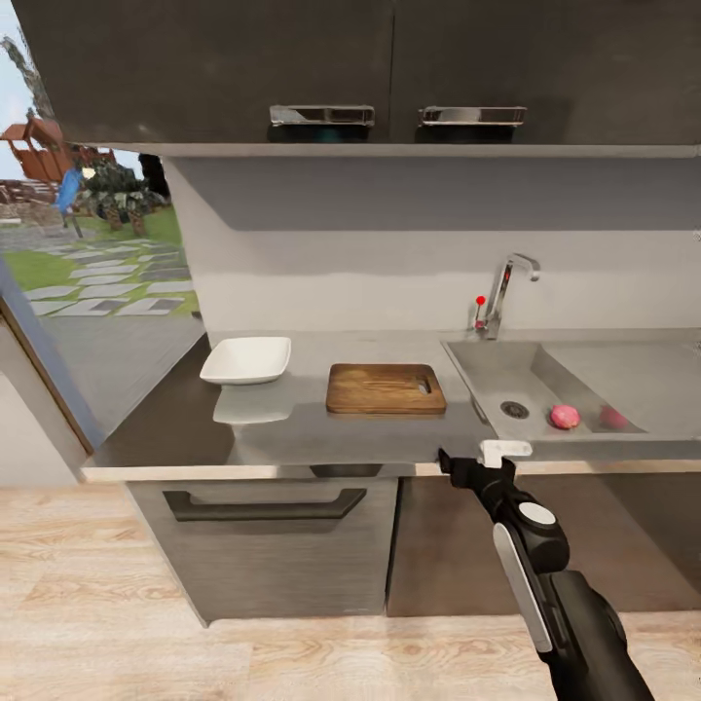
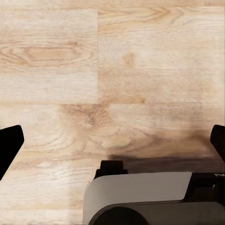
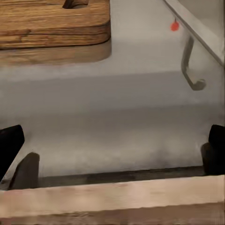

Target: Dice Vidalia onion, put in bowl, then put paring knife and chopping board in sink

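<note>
The Vidalia onion [image 1: 565, 417], a small pinkish-red ball, lies in the grey sink [image 1: 487, 375] beside the round drain. The brown chopping board [image 1: 386, 388] lies flat on the countertop [image 1: 292, 428], left of the sink. Further left stands the white bowl [image 1: 245, 360]. The paring knife is out of view. My right gripper [image 1: 477, 456] hovers at the counter's front edge, just before the sink's near left corner. It is open and empty [image 3: 112, 150], facing the chopping board [image 3: 51, 28]. My left gripper [image 2: 112, 145] is open over wooden floor.
A chrome tap [image 1: 501, 292] with a red knob rises behind the sink. Dark wall cabinets [image 1: 389, 68] hang above the counter, and a drawer with a dark handle [image 1: 263, 506] sits below it. A glass door opens onto a garden at the left.
</note>
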{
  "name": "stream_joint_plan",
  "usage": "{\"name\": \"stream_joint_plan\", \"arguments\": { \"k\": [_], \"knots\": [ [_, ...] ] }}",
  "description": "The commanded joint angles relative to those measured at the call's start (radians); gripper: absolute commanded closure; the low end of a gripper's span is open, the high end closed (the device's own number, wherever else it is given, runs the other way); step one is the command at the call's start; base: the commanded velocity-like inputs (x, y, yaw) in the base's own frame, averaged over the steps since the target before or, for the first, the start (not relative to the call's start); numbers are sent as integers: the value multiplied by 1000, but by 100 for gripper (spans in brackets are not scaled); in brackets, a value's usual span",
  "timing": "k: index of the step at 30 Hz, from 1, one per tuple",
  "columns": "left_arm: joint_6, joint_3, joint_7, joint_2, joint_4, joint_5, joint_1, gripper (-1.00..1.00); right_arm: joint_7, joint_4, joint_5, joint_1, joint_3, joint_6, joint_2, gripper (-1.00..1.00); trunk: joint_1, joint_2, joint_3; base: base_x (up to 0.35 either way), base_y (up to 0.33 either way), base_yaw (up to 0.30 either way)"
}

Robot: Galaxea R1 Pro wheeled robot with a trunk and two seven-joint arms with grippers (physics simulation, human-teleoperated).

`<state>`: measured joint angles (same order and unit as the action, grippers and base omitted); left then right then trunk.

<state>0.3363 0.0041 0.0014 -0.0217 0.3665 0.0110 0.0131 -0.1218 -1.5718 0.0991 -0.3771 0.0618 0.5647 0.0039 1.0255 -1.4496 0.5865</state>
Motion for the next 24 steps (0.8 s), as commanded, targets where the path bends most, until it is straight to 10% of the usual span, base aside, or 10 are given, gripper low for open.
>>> {"name": "stream_joint_plan", "arguments": {
  "k": [1, 17, 21, 24],
  "knots": [
    [1, 0, 0, 0, 2, 1, 1, -100, -13, 13, 17, 0, 1, 8, 0, -100, 0, 0, 1, -300, 0, 0],
    [1, -1, 0, 0, 2, 0, 1, -100, -10, 63, 13, 0, -1, 4, -2, -100, 0, 0, 1, -273, 0, 0],
    [1, -1, 0, 0, 2, 0, 1, -100, -9, 183, 11, 0, -1, -64, -15, -100, 0, 0, 1, -21, 0, 0],
    [1, -1, 0, 0, 2, 1, 1, -100, -9, 372, -3, 0, 0, -252, -24, -100, 0, 0, 1, -4, 0, 0]
  ]
}}
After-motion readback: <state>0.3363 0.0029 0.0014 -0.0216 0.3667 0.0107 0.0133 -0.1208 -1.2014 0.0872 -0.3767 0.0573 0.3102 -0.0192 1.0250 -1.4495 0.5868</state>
